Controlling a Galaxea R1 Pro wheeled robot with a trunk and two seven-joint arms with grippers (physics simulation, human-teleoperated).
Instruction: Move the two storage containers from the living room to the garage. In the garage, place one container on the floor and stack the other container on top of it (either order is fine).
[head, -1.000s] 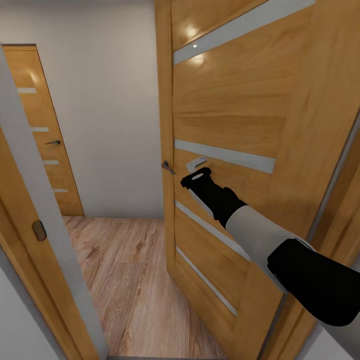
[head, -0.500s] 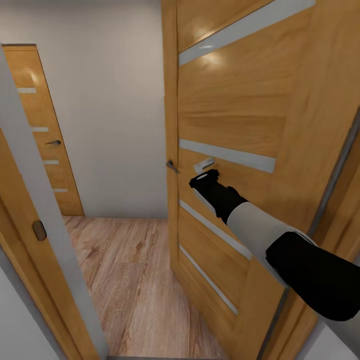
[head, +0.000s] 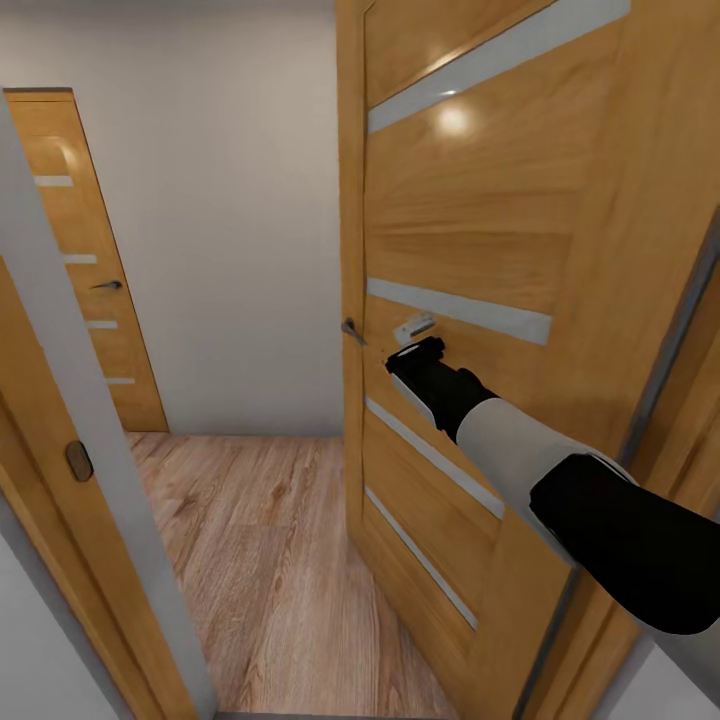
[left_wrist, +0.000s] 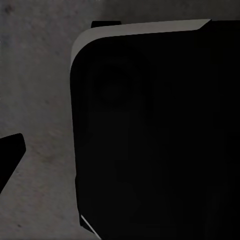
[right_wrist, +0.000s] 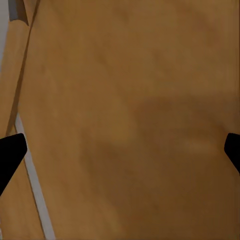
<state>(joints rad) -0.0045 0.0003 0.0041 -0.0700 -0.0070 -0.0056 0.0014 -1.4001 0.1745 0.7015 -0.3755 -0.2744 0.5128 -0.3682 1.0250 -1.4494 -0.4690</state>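
Head view: right claw (head: 418, 352), fingers spread apart, against a glossy wood door (head: 480, 230) with frosted strips.

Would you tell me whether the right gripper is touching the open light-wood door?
Cannot tell. In the head view the right gripper ends at the open light-wood door, hiding any gap.

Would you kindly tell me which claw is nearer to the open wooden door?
Right. The right claw is up against the open wooden door, beside its handle. The left claw hangs open over a dark robot part, away from the door.
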